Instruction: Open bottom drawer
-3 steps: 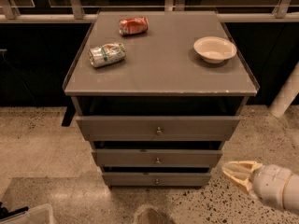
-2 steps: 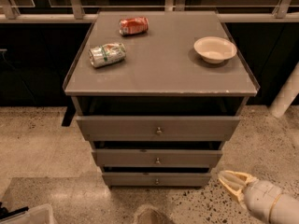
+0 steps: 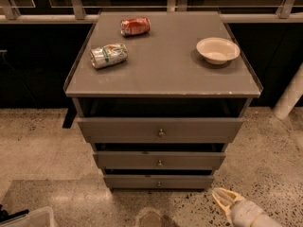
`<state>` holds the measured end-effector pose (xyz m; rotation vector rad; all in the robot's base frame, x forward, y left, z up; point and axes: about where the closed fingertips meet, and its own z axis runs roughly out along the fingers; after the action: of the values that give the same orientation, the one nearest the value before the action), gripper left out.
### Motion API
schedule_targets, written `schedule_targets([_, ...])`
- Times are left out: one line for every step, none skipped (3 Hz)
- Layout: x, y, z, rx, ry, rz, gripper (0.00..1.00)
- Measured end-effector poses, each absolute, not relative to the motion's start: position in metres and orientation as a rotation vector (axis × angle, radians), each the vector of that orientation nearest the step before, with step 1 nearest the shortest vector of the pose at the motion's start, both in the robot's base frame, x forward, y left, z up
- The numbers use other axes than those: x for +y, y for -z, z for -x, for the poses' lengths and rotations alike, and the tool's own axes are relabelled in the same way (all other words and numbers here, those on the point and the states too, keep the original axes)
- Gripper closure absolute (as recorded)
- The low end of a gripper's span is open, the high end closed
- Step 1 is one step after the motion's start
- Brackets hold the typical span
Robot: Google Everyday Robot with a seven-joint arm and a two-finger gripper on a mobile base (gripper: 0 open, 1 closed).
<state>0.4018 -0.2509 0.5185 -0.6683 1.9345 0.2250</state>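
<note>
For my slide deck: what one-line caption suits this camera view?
Gripper hovers low right of the bottom drawer; red can, silver can and bowl sit on the cabinet top.

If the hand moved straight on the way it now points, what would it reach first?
Most likely the right end of the bottom drawer: the hand, low at the right, points up and left toward it. Depth is unclear, though.
</note>
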Motion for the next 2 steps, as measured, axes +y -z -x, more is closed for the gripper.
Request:
schedule_targets([-0.247, -0.508, -0.401, 1.941, -0.246, 0.653, 1.00])
schedule_targets([-0.250, -0.496, -0.393, 1.939, -0.231, 0.596, 1.00])
